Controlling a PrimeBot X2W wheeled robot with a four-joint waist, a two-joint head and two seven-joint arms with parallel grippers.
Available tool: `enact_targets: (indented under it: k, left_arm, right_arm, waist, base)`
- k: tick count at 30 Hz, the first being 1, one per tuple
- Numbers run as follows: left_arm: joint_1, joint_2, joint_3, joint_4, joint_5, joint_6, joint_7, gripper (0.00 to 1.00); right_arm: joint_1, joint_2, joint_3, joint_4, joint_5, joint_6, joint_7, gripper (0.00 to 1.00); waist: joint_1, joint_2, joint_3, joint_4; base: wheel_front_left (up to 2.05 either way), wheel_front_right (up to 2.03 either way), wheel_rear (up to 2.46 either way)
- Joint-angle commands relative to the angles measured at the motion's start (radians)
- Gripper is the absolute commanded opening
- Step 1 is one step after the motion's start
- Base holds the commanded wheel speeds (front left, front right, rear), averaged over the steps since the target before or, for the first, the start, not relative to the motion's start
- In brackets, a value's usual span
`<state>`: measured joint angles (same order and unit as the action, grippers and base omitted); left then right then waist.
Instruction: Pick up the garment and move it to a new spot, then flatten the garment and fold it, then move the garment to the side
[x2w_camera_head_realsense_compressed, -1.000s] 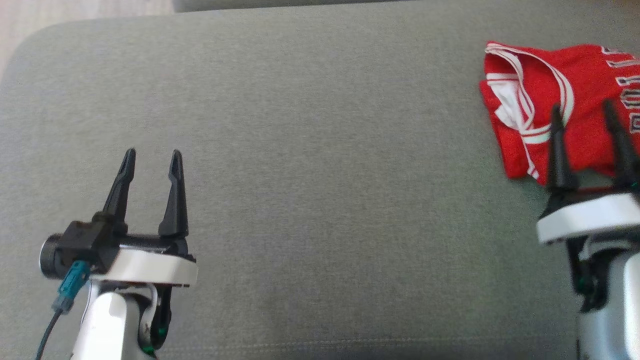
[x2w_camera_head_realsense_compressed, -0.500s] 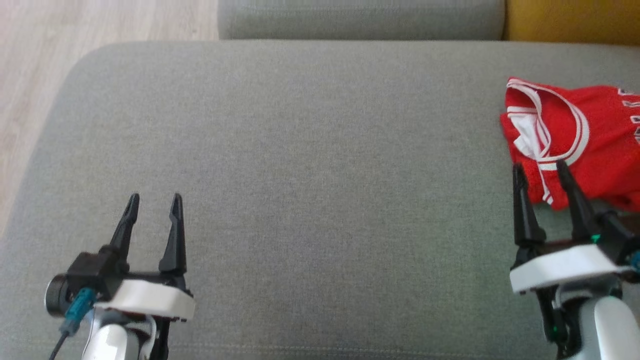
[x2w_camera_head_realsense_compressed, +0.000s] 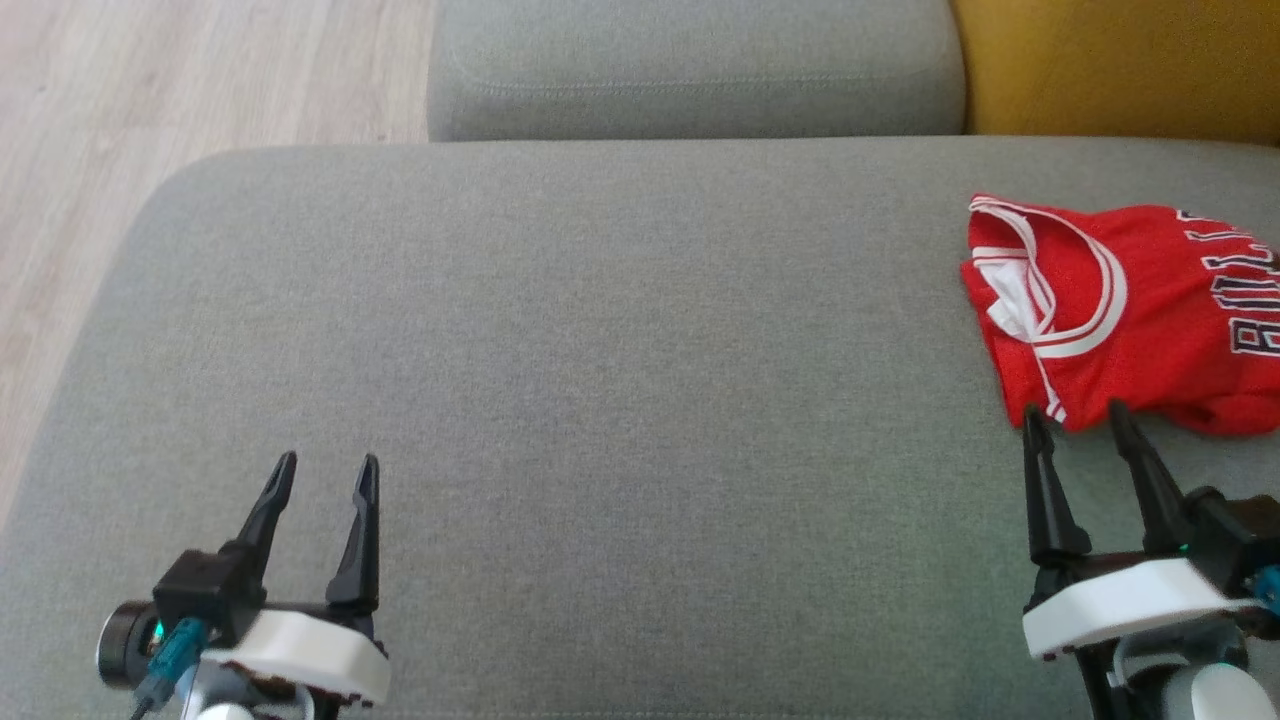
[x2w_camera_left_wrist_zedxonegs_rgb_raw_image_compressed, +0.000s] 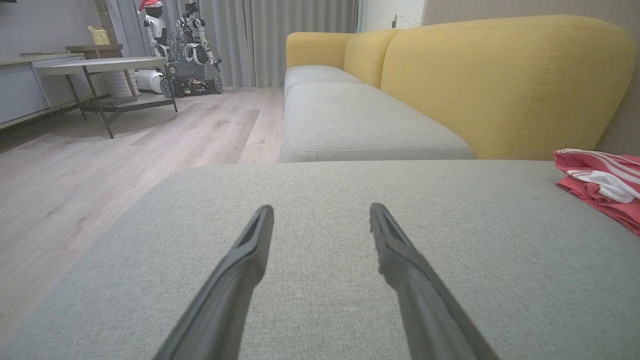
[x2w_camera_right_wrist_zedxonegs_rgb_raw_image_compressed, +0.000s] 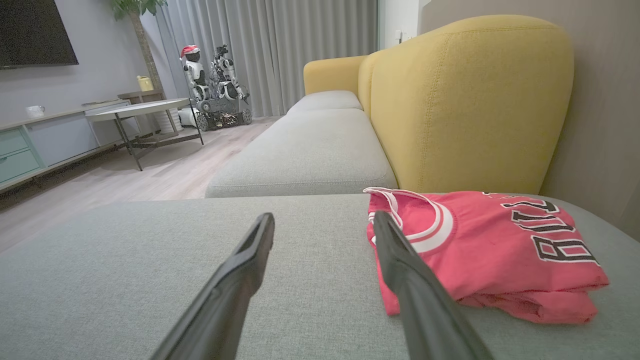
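The garment (x2w_camera_head_realsense_compressed: 1120, 315) is a red jersey with white trim and dark lettering, folded and lying flat at the right end of the grey sofa seat (x2w_camera_head_realsense_compressed: 600, 350); it also appears as a folded red jersey (x2w_camera_right_wrist_zedxonegs_rgb_raw_image_compressed: 495, 250) and a red edge (x2w_camera_left_wrist_zedxonegs_rgb_raw_image_compressed: 600, 187) in the wrist views. My right gripper (x2w_camera_head_realsense_compressed: 1080, 420) stands open just short of the jersey's near edge, nothing between its fingers. Far off at the lower left, my left gripper (x2w_camera_head_realsense_compressed: 325, 465) is open over bare cushion. Both fingertip pairs, left gripper (x2w_camera_left_wrist_zedxonegs_rgb_raw_image_compressed: 320, 215) and right gripper (x2w_camera_right_wrist_zedxonegs_rgb_raw_image_compressed: 322, 222), are spread apart and empty.
A second grey seat cushion (x2w_camera_head_realsense_compressed: 690, 70) lies beyond, with the yellow sofa back (x2w_camera_head_realsense_compressed: 1120, 65) at the top right. Wooden floor (x2w_camera_head_realsense_compressed: 150, 90) borders the seat's left edge. A low table (x2w_camera_right_wrist_zedxonegs_rgb_raw_image_compressed: 140, 107) and another robot (x2w_camera_right_wrist_zedxonegs_rgb_raw_image_compressed: 210, 85) stand across the room.
The head camera has tilted and shifted, so the whole scene sits lower. My right gripper has drawn back from over the jersey to just short of its near edge. Both grippers stay open.
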<state>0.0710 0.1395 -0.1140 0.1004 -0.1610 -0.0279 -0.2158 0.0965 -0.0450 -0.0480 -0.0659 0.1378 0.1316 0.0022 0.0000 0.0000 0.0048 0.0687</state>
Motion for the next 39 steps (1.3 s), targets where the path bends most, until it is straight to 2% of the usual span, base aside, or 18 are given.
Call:
enact_targets:
  k: [1,39]
  left_arm:
    - [-0.028,0.021,0.034,-0.040,0.004,-0.003,0.002,1.00]
    - [-0.016,0.048,-0.006,-0.064,0.000,0.023,0.031,1.00]
  right_arm:
    - [-0.021,-0.005,0.022,-0.041,-0.007,-0.001,0.006,1.00]
    - [0.002,-0.005,0.029,-0.049,0.016,-0.001,0.014,1.00]
  waist:
    - [0.0000,0.0000,-0.007,-0.003]
    - [0.0000,0.0000,-0.016,0.000]
  base:
    - [0.00,0.00,0.00]
    - [0.00,0.00,0.00]
